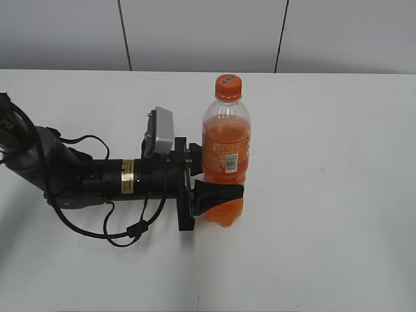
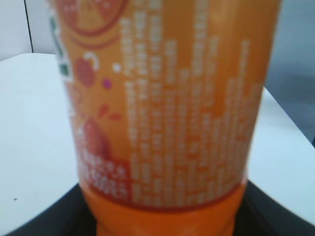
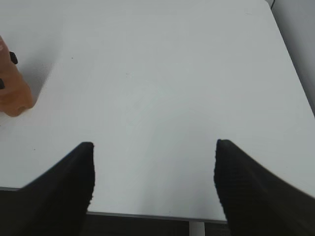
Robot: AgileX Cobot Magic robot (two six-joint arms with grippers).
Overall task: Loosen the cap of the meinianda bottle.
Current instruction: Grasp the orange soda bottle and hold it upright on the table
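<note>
The meinianda bottle (image 1: 225, 153) stands upright on the white table (image 1: 325, 195), with orange liquid and an orange label. Its orange cap (image 1: 228, 86) with a dark mark sits on top. My left gripper (image 1: 220, 195) is shut on the bottle's lower body from the left. In the left wrist view the bottle's label (image 2: 167, 113) fills the frame, blurred, with black fingers at both lower corners. My right gripper (image 3: 153, 169) is open and empty above the bare table; it is out of the exterior view. The bottle's base (image 3: 12, 91) shows at the right wrist view's left edge.
The left arm (image 1: 84, 179) lies low over the table's left side with loose cables (image 1: 123, 231). A grey wall (image 1: 208, 32) runs behind the table. The table's near edge (image 3: 147, 216) shows in the right wrist view.
</note>
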